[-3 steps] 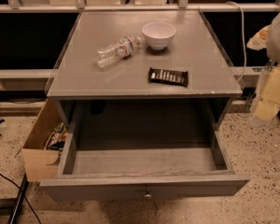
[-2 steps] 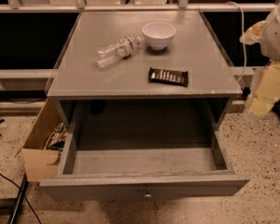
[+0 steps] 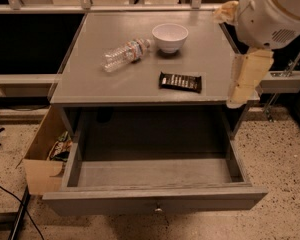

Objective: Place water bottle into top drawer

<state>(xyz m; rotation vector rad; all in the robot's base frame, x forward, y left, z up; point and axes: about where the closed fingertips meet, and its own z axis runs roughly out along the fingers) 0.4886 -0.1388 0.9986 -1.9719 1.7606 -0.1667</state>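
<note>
The water bottle lies on its side on the cabinet top, unmoved, just left of the white bowl. The top drawer below stands open. At the right edge, the gripper has swung inward, so the reach is likely only beginning; the jaws are wide open. The bottle's long axis runs diagonally, cap pointing back-right toward the bowl.

White bowl and dark candy bar on grey cabinet top, cardboard box beside its left.
</note>
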